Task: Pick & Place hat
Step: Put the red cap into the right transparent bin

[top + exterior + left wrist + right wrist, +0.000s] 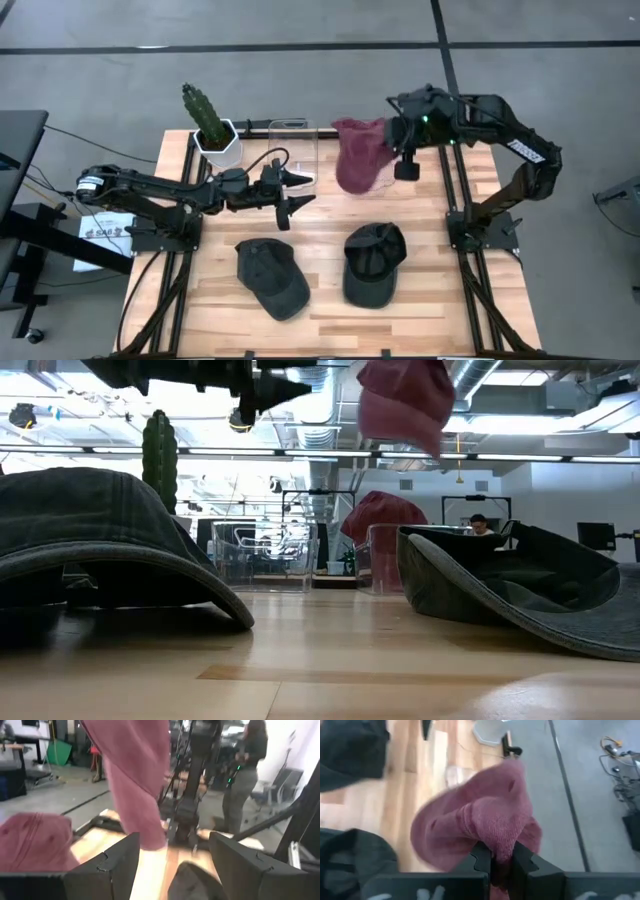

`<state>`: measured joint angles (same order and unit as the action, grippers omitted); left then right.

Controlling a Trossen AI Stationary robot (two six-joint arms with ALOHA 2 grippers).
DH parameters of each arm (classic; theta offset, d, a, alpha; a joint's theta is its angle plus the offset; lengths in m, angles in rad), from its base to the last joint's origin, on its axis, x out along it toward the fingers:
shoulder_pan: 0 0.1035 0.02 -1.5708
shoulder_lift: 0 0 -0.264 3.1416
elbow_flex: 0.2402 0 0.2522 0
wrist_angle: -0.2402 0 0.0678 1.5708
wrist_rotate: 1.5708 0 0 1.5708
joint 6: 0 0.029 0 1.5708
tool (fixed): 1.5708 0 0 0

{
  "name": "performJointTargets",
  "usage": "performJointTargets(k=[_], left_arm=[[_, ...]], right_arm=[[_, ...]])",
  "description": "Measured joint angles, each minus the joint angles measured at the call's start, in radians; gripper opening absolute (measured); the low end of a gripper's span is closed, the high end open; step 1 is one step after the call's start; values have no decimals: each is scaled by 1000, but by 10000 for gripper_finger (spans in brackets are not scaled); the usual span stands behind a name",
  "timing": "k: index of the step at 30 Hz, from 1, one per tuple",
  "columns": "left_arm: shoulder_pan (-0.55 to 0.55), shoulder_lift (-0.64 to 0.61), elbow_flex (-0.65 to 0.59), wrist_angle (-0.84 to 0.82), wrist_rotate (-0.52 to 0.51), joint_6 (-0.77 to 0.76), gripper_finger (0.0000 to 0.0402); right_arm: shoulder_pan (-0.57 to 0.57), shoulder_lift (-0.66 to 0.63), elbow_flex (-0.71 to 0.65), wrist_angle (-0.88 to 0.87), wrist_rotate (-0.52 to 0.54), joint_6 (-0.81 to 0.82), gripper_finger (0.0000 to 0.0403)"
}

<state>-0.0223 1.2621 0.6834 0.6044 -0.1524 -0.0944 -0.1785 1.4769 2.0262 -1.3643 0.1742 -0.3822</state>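
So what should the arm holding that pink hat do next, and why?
Probably lower it into the right clear box. The right tool is shut on the pink hat, which hangs in the air over the box, while the left tool waits open nearby.

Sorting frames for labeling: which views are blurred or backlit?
Right wrist view: the pink hat is motion-smeared. Left wrist view: hat and room soft, the left hand sharper. Low view: bright ceiling lights silhouette the arms; near grey caps soft. High view: evenly lit.
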Motion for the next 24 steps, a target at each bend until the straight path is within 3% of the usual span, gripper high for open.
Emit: performJointTargets(k=[9, 24], left_arm=[[-1, 0, 0, -50, 0, 0, 236], [-2, 0, 0, -66, 0, 0, 236]], right_arm=[[-182, 48, 0, -6, -117, -144, 15], [-332, 271, 0, -68, -119, -281, 16]])
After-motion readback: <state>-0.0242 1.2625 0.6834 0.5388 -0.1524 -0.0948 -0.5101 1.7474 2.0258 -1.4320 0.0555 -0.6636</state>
